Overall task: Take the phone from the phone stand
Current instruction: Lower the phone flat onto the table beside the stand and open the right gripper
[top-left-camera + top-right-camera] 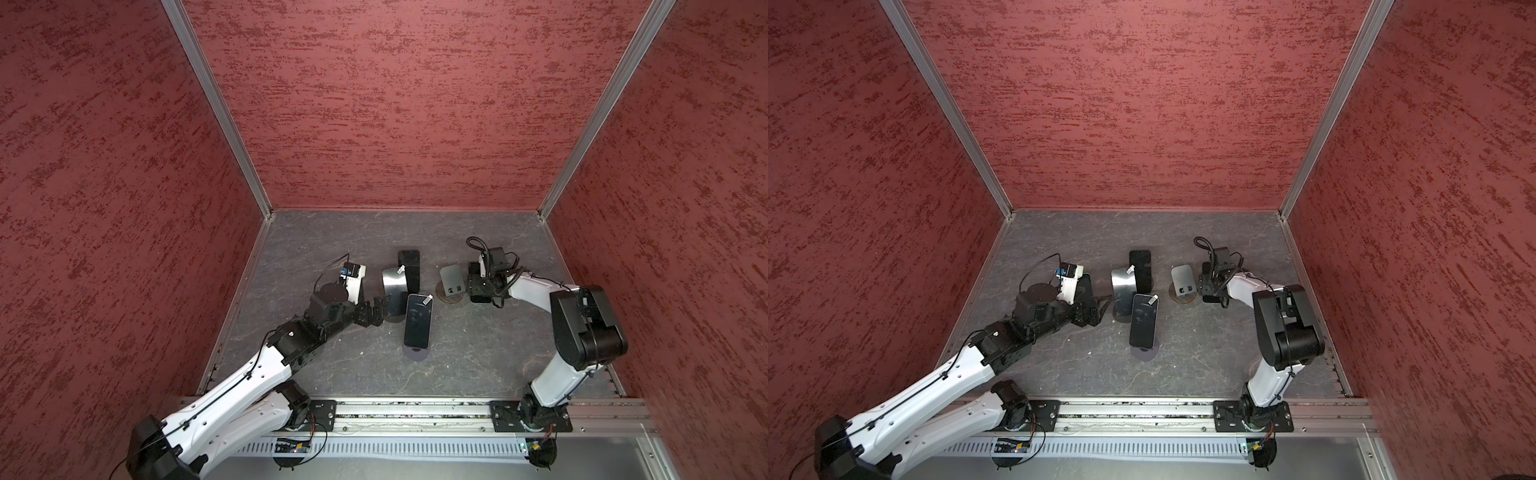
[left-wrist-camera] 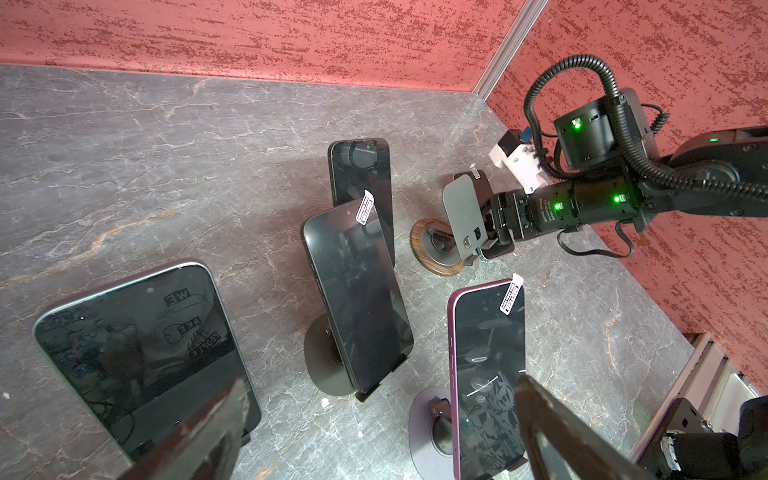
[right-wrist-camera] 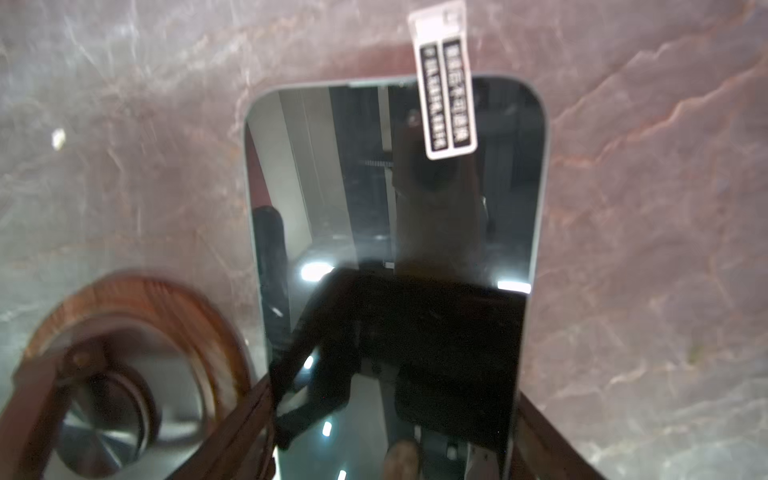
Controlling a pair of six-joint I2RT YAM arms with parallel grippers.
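In the right wrist view my right gripper [image 3: 395, 419] is shut on the lower sides of a dark-screened phone [image 3: 395, 199] with a white sticker tab at its top. The phone stand [image 3: 124, 374], with a wood-rimmed round base, lies beside it, blurred. In both top views the stand's grey plate [image 1: 451, 279] [image 1: 1182, 277] is bare, and my right gripper [image 1: 474, 286] [image 1: 1208, 286] sits just right of it. From the left wrist view the plate [image 2: 461, 212] hides part of the held phone. My left gripper [image 1: 377, 309] [image 2: 382, 428] is open and holds nothing.
Several other phones rest on round-based stands mid-table: a black one at the back [image 1: 409, 268], a reflective one [image 1: 394, 291], a purple-edged one in front [image 1: 417, 322] [image 2: 486, 374], and one near my left fingers [image 2: 141, 357]. Red walls enclose the table on three sides.
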